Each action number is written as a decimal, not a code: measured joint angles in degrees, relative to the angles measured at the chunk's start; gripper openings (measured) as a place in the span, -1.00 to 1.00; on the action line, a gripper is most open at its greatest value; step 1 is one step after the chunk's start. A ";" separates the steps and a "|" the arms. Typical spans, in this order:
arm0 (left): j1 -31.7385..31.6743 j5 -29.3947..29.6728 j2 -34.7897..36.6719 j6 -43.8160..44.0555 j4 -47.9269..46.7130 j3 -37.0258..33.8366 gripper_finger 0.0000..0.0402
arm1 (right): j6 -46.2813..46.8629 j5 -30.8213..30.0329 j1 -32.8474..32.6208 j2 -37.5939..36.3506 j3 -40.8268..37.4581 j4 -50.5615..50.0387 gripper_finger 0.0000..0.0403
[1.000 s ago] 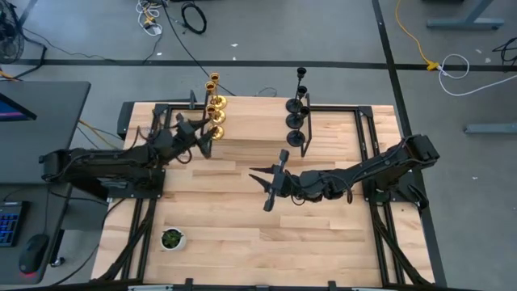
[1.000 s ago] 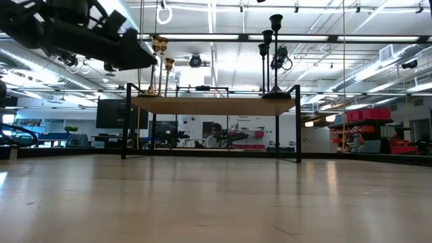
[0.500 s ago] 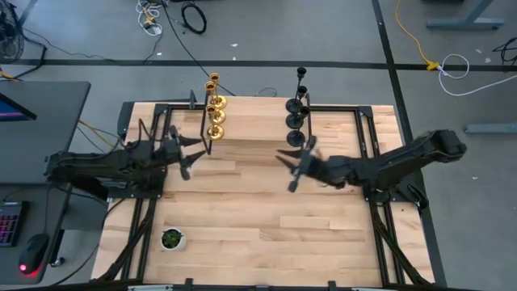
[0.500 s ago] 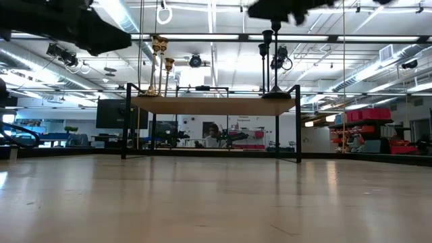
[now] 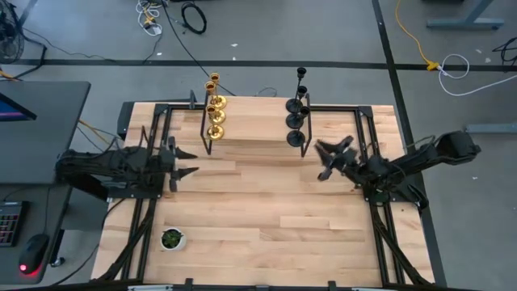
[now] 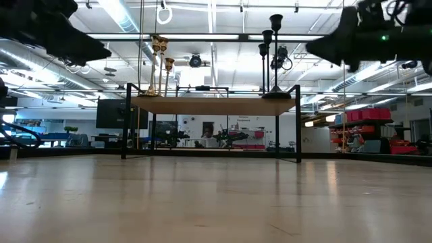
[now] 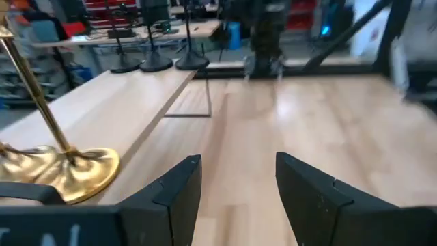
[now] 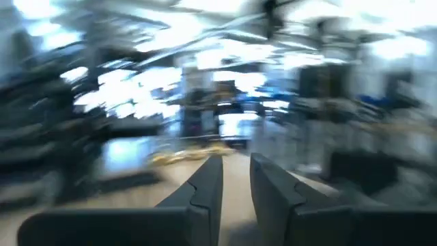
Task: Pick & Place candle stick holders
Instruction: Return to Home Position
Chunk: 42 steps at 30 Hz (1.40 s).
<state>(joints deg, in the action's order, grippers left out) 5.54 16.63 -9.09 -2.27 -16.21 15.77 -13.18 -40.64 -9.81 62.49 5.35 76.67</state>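
Three gold candle stick holders (image 5: 215, 117) and three black ones (image 5: 295, 121) stand upright on their round bases on a raised wooden shelf (image 5: 254, 125) at the table's far side. In the low view the gold ones (image 6: 159, 64) are at the shelf's left and the black ones (image 6: 273, 54) at its right. My left gripper (image 5: 186, 162) is open and empty, near and left of the gold row. The nearest gold base (image 7: 65, 174) shows beside it in the left wrist view. My right gripper (image 5: 321, 159) is empty, right of the black row, its fingers (image 8: 205, 188) a little apart.
A small white pot with a green plant (image 5: 171, 238) stands near the table's front left corner. The shelf has a black frame with legs (image 6: 125, 121). Bare wooden table top (image 5: 258, 202) lies between and in front of the two arms.
My right gripper has drawn back from the table's middle toward the right edge and a little toward the far side, sinking. My left gripper has drawn back from beside the gold holders toward the left edge. The holders have not moved.
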 joint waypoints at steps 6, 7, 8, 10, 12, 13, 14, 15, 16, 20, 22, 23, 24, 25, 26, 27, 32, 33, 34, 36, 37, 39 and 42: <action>0.09 -1.49 0.59 2.77 -0.45 0.09 -0.05 | 14.13 -15.82 0.00 -0.08 -4.37 8.27 -0.62; 0.09 -1.03 0.60 -0.19 -0.75 0.14 -0.05 | 15.84 -16.90 0.00 -0.08 -4.40 8.46 -0.62; 0.09 -0.65 0.52 -1.44 -2.25 0.24 -0.05 | 17.28 -17.66 0.00 -0.08 -4.40 8.49 -0.62; 0.09 -0.50 0.47 0.39 -6.47 0.10 -0.05 | 18.39 -18.01 0.00 -0.06 -4.40 7.76 -0.62; 0.09 -0.56 0.56 2.74 -8.31 0.09 -0.05 | 17.93 -18.12 -0.02 -0.01 -4.40 7.27 -0.62; 0.09 -0.94 0.58 4.58 -8.86 0.09 -0.05 | 17.43 -18.14 -0.02 -0.03 -4.40 7.21 -0.62; 0.07 -1.60 0.48 6.32 -9.44 0.09 -0.05 | 16.91 -18.14 -0.02 -0.01 -4.40 6.84 -0.62; 0.07 -2.14 0.30 7.94 -9.59 0.07 -0.05 | 16.01 -18.35 -0.02 0.03 -4.40 6.64 -0.62; 0.07 -2.65 0.09 9.94 -8.87 0.07 -0.05 | 15.46 -18.36 -0.02 0.03 -4.40 6.64 -0.62; 0.09 -3.20 0.08 10.69 -6.16 0.06 -0.05 | 13.15 -18.35 -0.02 0.03 -4.40 6.76 -0.62; 0.09 -3.55 0.12 4.70 -4.27 -1.18 -0.05 | 12.32 -18.47 -0.02 0.00 -4.40 7.92 -0.62; 0.09 -3.65 0.12 3.19 -2.00 -2.46 -0.05 | 12.31 -18.48 -0.02 -0.07 -4.40 7.78 -0.62; 0.09 -3.63 0.10 2.87 1.34 -4.04 -0.05 | 12.42 -18.46 -0.02 -0.34 -4.40 7.08 -0.62; 0.09 -3.72 0.10 2.80 5.39 -5.77 -0.05 | 12.58 -18.35 -0.02 -0.92 -4.40 6.23 -0.62; 0.10 -4.21 0.11 2.68 10.26 -7.83 -0.05 | 12.63 -17.68 -0.02 -1.76 -4.40 4.74 -0.62; 0.10 -5.27 0.12 2.21 15.43 -10.14 -0.05 | 12.71 -16.95 -0.04 -2.87 -4.40 2.86 -0.62; 0.13 -9.36 0.12 0.10 21.25 -14.67 -0.05 | 12.71 -15.28 -0.04 -11.43 -4.38 -6.71 -0.62; 0.13 -9.25 0.13 0.48 20.69 -14.58 -0.05 | 12.69 -15.30 -0.04 -12.94 -4.38 -8.41 -0.62; 0.11 -9.19 0.10 1.31 20.49 -14.60 -0.05 | 12.69 -15.30 -0.04 -14.58 -4.38 -9.98 -0.62; 0.11 -9.21 0.12 1.91 20.76 -14.59 -0.05 | 12.69 -15.28 -0.04 -18.14 -4.38 -13.04 -0.62; 0.11 -9.21 0.12 1.88 20.75 -14.58 -0.05 | 12.67 -15.29 -0.04 -20.64 -4.38 -14.75 -0.62; 0.11 -9.21 0.10 1.63 20.66 -14.58 -0.05 | 12.68 -15.31 -0.04 -25.82 -4.38 -17.26 -0.62; 0.11 -9.21 0.10 1.65 20.66 -14.58 -0.05 | 12.69 -15.42 -0.04 -33.27 -4.38 -19.97 -0.62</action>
<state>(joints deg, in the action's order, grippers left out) 5.65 7.42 -8.99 -0.62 4.45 1.19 -0.50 -56.06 -9.85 29.23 0.97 56.70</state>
